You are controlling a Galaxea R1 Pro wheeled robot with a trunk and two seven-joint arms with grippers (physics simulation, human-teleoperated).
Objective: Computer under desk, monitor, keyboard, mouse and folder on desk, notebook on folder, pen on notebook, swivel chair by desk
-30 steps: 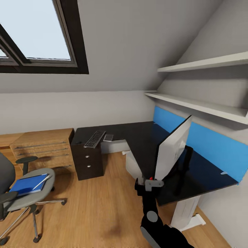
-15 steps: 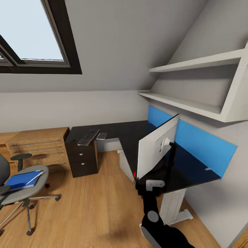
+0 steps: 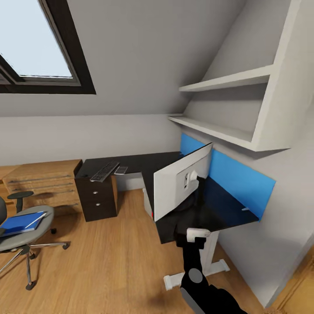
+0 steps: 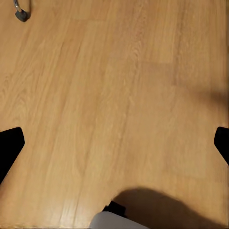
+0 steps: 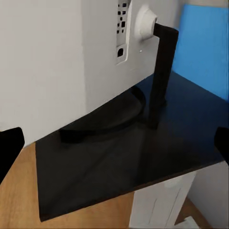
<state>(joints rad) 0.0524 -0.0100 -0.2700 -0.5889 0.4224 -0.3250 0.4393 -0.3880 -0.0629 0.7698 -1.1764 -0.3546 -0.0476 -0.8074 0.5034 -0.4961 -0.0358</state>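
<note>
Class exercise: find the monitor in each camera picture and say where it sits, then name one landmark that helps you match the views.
Head view: the monitor stands right of centre on the desk, its pale back towards the camera.
Left wrist view: the monitor is not in it; wooden floor.
Right wrist view: the monitor takes the upper left, on its black stand.
Shared landmark: the blue wall panel behind the desk.

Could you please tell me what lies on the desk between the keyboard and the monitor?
In the head view, a thin grey notebook lies right beside the keyboard; from there to the monitor the black desk top is bare.
</note>
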